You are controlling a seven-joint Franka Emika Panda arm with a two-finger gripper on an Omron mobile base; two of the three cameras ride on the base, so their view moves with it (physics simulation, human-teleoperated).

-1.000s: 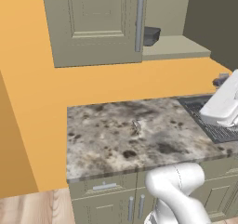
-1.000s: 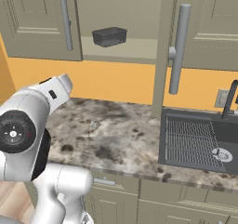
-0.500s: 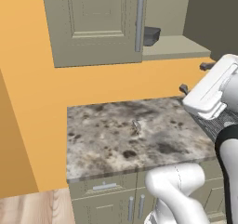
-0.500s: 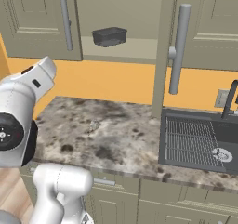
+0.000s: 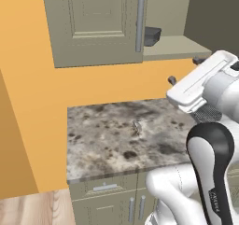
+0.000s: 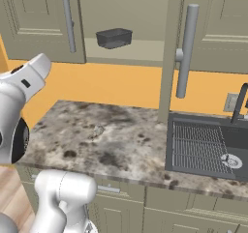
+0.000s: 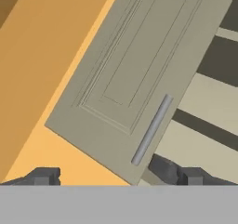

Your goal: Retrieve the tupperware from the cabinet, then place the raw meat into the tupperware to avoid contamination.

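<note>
The tupperware (image 5: 151, 36) (image 6: 114, 37), a low dark tub, sits on the shelf of the open cabinet (image 6: 127, 50). The cabinet's left door (image 5: 93, 23) (image 7: 139, 69) is closed, and its bar handle (image 7: 151, 130) crosses the hand view. The right door (image 6: 170, 53) stands swung out, edge-on. My gripper (image 5: 184, 70) (image 7: 107, 174) hangs open and empty over the counter's right part, below and in front of the shelf, pointing up at the left door. A small pale lump (image 5: 136, 126) (image 6: 98, 129) lies mid-counter, too small to tell if it is the raw meat.
The speckled stone counter (image 5: 102, 144) runs under the cabinet. A dark sink (image 6: 208, 145) with a faucet (image 6: 240, 104) lies at its right end. The swung-out right door and its long handle (image 6: 186, 50) jut over the counter beside the shelf opening.
The arm has swung up and to the left, so the hand now sits higher and nearer the cabinet. The jaws stay open. The tupperware has not moved.
</note>
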